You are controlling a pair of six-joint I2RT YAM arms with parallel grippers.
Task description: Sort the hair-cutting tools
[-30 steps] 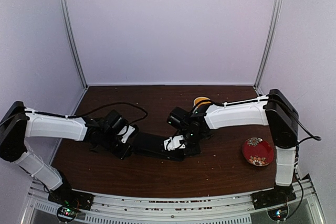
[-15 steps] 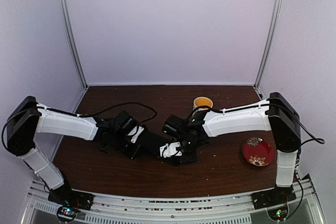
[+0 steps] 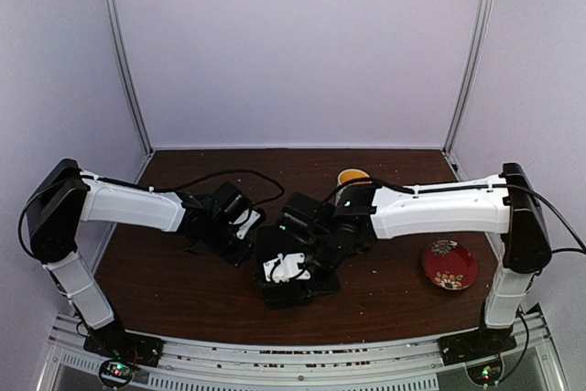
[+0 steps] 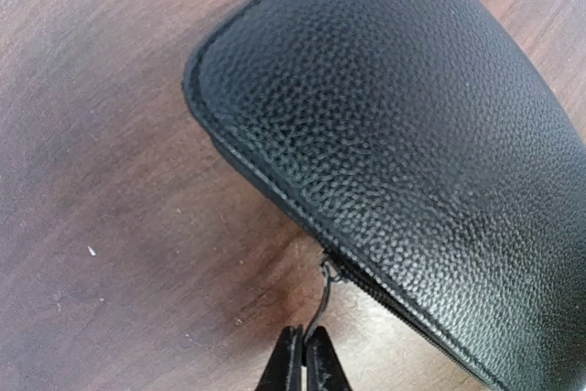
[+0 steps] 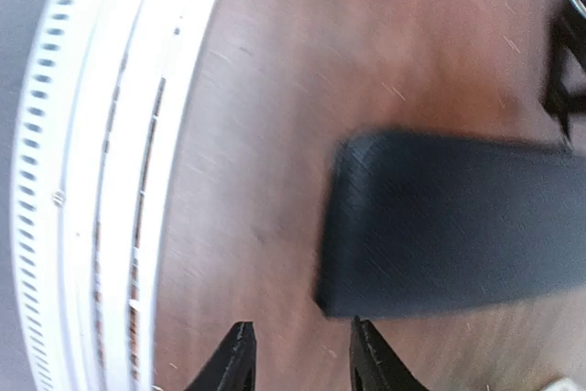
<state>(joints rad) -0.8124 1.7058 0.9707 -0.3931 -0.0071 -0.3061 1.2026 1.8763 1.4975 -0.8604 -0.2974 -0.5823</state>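
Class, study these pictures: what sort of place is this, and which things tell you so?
Probably a robotics lab test booth, not a salon: plain pale walls framed by metal posts, a brown wooden table, and a left arm and right arm mounted on a perforated rail at its near edge.

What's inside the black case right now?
Nothing visible: the black case looks closed, its leather cover hiding any contents. The left gripper pinches the zipper pull at its edge.

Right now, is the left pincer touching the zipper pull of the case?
Touching. The left wrist view shows the left pincer closed on the thin zipper pull, which hangs from the edge of the case.
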